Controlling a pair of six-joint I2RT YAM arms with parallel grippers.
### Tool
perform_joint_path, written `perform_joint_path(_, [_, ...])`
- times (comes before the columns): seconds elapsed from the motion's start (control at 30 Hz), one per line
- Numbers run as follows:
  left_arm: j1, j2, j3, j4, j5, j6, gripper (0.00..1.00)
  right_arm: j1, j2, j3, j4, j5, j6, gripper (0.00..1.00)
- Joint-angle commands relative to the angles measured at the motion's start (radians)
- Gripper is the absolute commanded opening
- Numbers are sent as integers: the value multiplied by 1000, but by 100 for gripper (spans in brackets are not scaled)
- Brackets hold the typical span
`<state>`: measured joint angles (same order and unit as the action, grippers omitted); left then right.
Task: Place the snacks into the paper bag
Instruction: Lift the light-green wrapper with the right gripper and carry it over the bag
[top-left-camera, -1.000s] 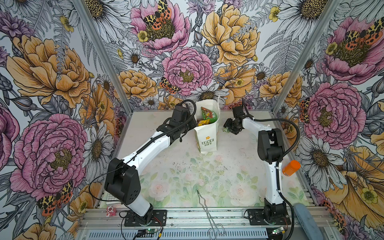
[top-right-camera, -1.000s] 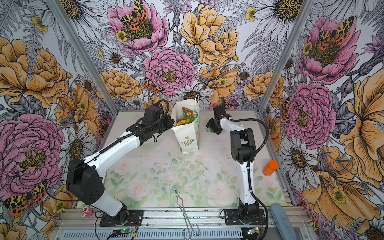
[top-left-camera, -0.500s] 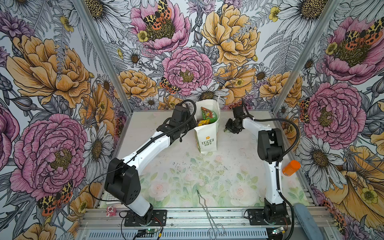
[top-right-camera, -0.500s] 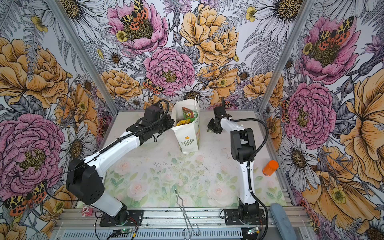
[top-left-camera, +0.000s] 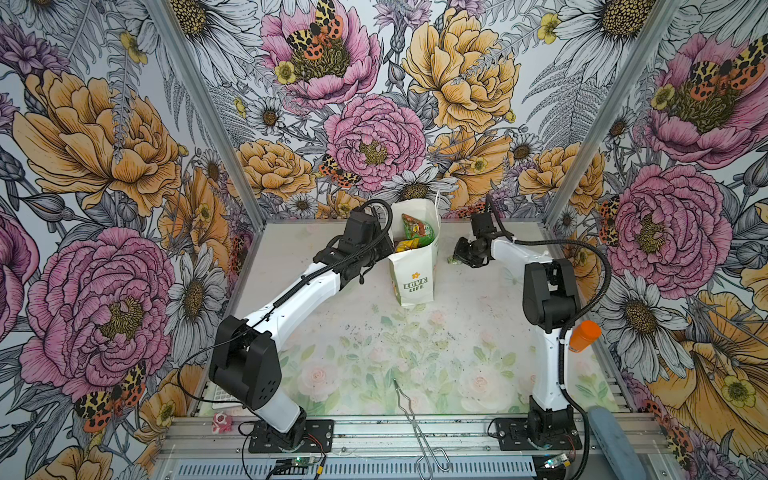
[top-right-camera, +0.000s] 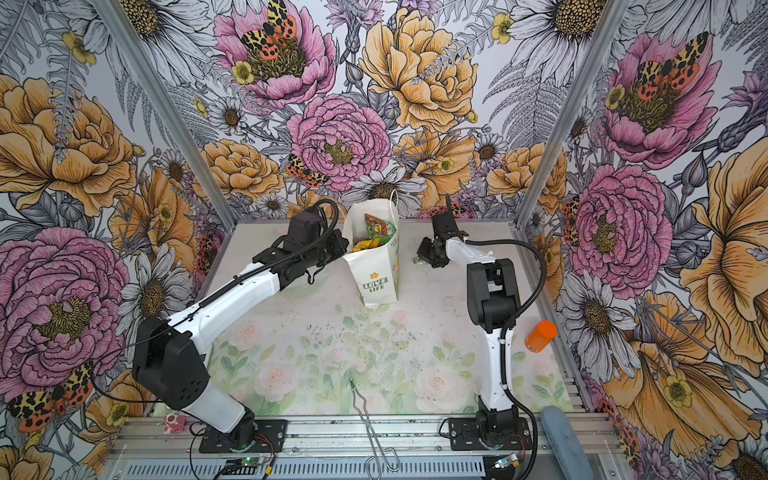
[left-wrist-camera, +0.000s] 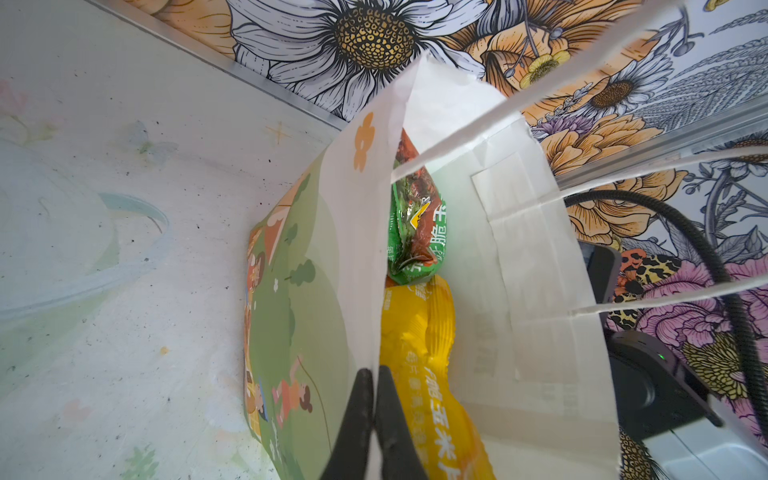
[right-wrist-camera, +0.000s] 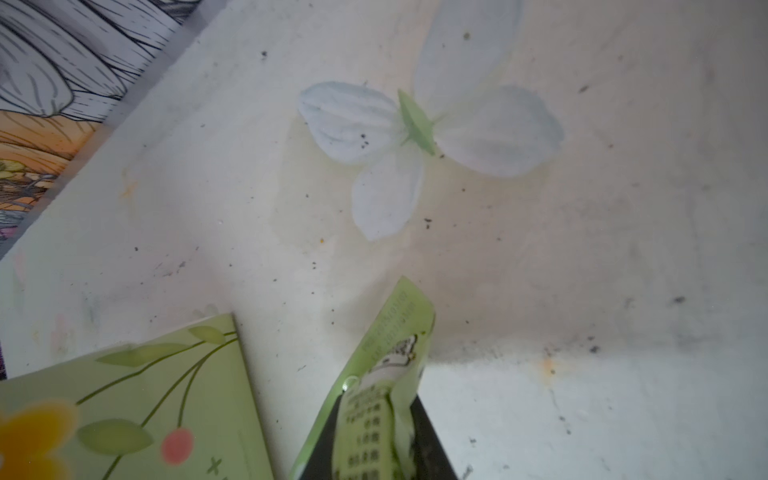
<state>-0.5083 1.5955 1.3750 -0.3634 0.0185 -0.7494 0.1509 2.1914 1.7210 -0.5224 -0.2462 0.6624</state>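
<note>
Pinches the left wall of the paper bag (top-left-camera: 413, 274) with the left gripper (left-wrist-camera: 375, 374), black fingers (left-wrist-camera: 355, 415) pressed together on the paper near the rim, one inside and one outside. Has the bag upright near the back middle of the table (top-left-camera: 332, 340), mouth open, "LOVE LIFE" face toward the front, in both top views. Shows, down in the bag from the left wrist view, a green-and-orange packet (left-wrist-camera: 415, 224) beside a yellow packet (left-wrist-camera: 419, 353), both close against the gripped wall; shows the same two through the open mouth in both top views. Clamps the right gripper (right-wrist-camera: 382, 419) on a tiny green packet (right-wrist-camera: 390, 353), fingers closed against its two sides, the free end sticking out beyond the tips. Holds that gripper low over the table just to the right of the bag, apart from it, in both top views. Cannot tell whether the tiny packet touches the table. Has an orange bottle (top-left-camera: 584, 334) at the right edge beside the right arm and wire tongs (top-left-camera: 415, 424) at the front edge, both well apart from the bag.
</note>
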Motion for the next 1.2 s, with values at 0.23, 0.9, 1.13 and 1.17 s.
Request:
perform_joint_path(0.23, [10,-7,-11,11,14,16,0,-1,-310,-3,90,-79,-154,15])
perform_joint_path(0.9, [7,-5,1,12,17,16,0,178,-688,-26,88,-139,-423,16])
perform_joint_path(1.13, [1,-6,9,12,20,18,0,248,-627,-10,82,-131,-463,15])
perform_joint_path(1.17, [0,-8,11,13,20,19,0,254,-618,-7,82,-131,-466,15])
